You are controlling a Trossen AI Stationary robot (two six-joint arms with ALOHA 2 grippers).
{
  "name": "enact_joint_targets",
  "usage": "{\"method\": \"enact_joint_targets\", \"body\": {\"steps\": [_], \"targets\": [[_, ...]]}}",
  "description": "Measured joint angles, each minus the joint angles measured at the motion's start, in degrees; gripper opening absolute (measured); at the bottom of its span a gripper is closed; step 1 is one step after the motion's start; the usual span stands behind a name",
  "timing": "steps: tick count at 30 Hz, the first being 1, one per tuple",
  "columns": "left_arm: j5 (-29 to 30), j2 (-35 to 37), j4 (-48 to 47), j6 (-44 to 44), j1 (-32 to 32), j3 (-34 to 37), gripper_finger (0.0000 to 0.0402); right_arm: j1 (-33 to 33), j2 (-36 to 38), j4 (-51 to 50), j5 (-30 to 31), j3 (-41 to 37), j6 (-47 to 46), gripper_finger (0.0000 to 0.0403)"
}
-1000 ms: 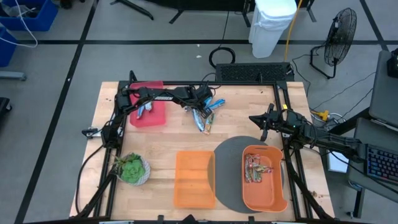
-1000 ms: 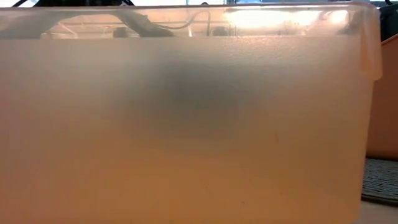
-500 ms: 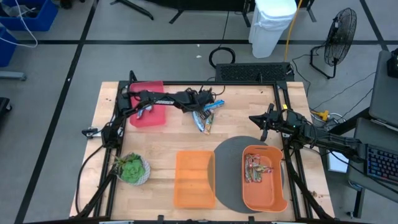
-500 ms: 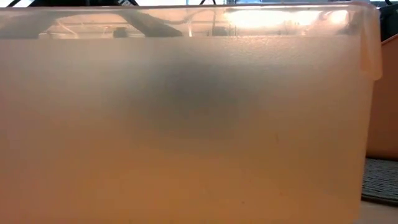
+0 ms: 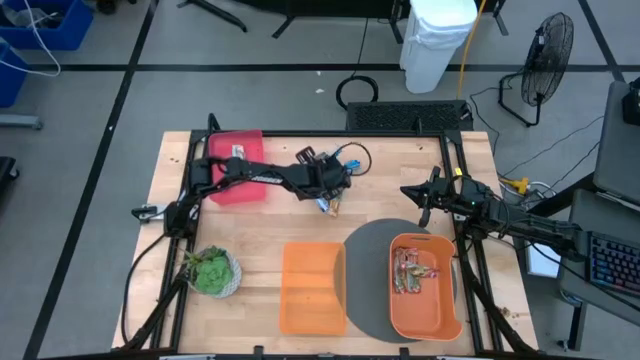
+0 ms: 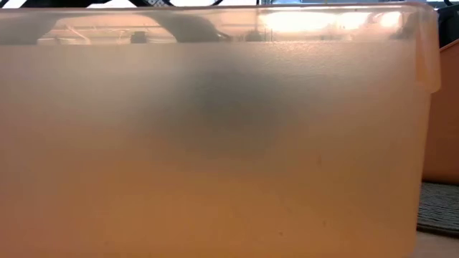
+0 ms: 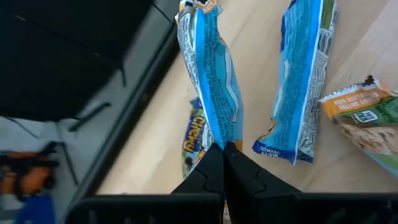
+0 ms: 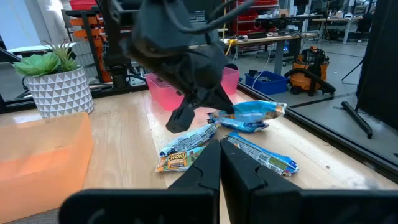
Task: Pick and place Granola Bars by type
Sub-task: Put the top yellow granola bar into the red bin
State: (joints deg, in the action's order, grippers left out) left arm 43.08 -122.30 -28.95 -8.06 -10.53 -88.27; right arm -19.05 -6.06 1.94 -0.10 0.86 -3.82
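Observation:
My left gripper [image 7: 224, 152] is shut on one bright blue Granola Bar [image 7: 214, 81], reaching over the loose pile of bars [image 5: 330, 205] at the table's middle. The right wrist view shows it [image 8: 214, 102] with that bar [image 8: 252, 111] above the others. A second blue bar [image 7: 301, 74], a Chewy bar [image 7: 196, 134] and an orange-labelled bar [image 7: 367, 115] lie flat on the wood. My right gripper [image 8: 219, 163] is shut on nothing and waits at the table's right side [image 5: 408, 190]. My left gripper pinches the blue bar's crimped end [image 7: 225, 138] between its two fingertips. The fingers slant down from the table's left side and lie along the bar. The bar sticks out ahead of the fingertips, raised above the bars on the table.
A pink bin [image 5: 237, 160] stands at the far left under my left arm. One orange bin [image 5: 312, 285] sits near the front; its wall [image 6: 215, 143] fills the low view. Another orange bin [image 5: 425, 290] with reddish bars rests on a grey mat. A potted plant [image 5: 212, 270] stands front left.
My left arm has lifted its gripper a little, staying over the pile, and its wrist has rolled. Its fingers have stayed shut.

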Motion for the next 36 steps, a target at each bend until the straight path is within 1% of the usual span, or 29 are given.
{"method": "enact_joint_targets", "body": {"steps": [5,7,11,13,17,22,29,33,36], "targets": [[6.3,0.0,-0.1,2.0,3.0,0.0,0.0001,0.0,0.0,0.0,0.0,0.0,0.0,0.0000],[9.2,0.2,-2.0,2.1,4.1,0.0,0.0001,0.0,0.0,0.0,0.0,0.0,0.0,0.0000],[17.1,0.3,-7.8,-1.1,6.5,0.0,0.0001,0.0,0.0,0.0,0.0,0.0,0.0,0.0000],[20.0,0.3,-11.4,-3.9,7.5,0.0,0.0001,0.0,0.0,0.0,0.0,0.0,0.0,0.0000],[21.8,0.3,-19.9,-12.1,9.1,0.0,0.0001,0.0,0.0,0.0,0.0,0.0,0.0,0.0000],[25.3,0.3,-34.2,-26.4,10.3,0.0,0.0000,0.0,0.0,0.0,0.0,0.0,0.0,0.0000],[25.5,0.3,-53.3,-44.5,10.3,0.0,0.0000,0.0,0.0,0.0,0.0,0.0,0.0,0.0000],[26.0,0.3,-61.1,-52.4,10.2,0.0,0.0000,0.0,0.0,0.0,0.0,0.0,0.0,0.0000],[26.5,1.1,-59.9,-52.0,9.8,1.2,0.0000,0.0,0.0,0.0,0.0,0.0,0.0,0.0000]]}}
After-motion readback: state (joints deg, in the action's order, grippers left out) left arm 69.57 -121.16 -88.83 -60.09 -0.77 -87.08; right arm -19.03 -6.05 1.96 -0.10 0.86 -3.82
